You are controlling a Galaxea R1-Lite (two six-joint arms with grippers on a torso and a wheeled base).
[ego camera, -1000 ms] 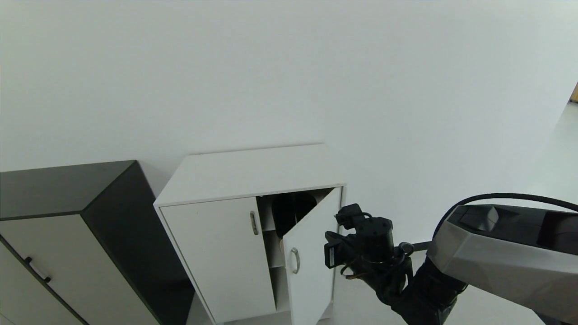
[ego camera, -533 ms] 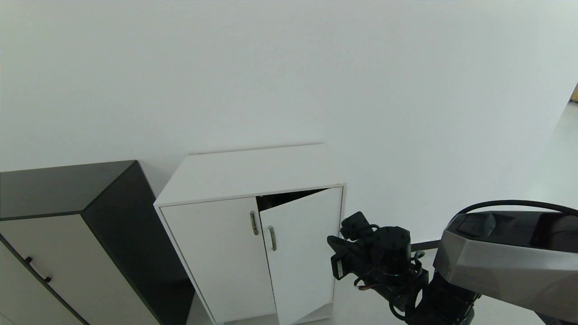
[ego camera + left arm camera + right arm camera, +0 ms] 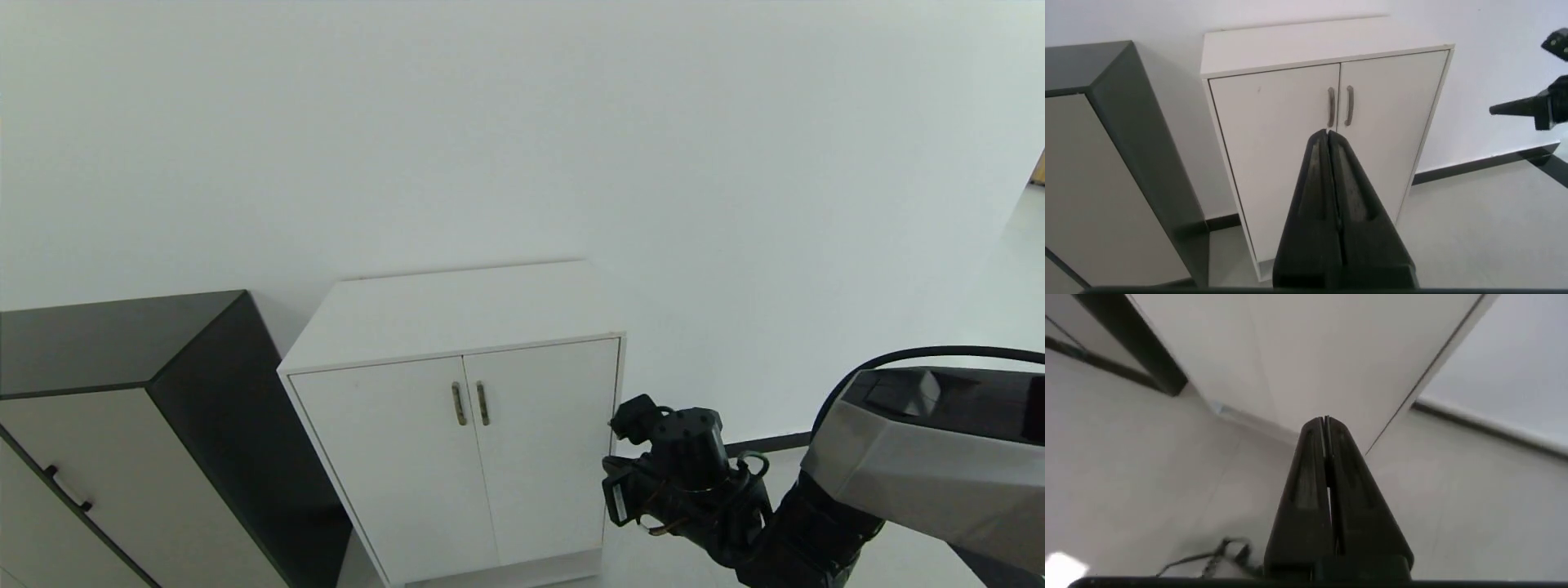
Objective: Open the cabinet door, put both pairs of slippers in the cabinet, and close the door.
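The white cabinet (image 3: 457, 314) is seen against the wall (image 3: 522, 122) at about 6 o'clock in the head view. Both doors (image 3: 543, 445) are shut flush, and the two handles (image 3: 459, 403) are set side by side at the centre seam. A dark cabinet (image 3: 114, 343) is placed just beside it, at its 9 o'clock. The right gripper (image 3: 1327, 429) is held near the white cabinet's right front edge, at roughly 4 o'clock from the handles, with its fingers pressed together on nothing. The left gripper (image 3: 1328, 135) is held well back from the doors and pointed towards the handles, its fingers likewise pressed together and empty.
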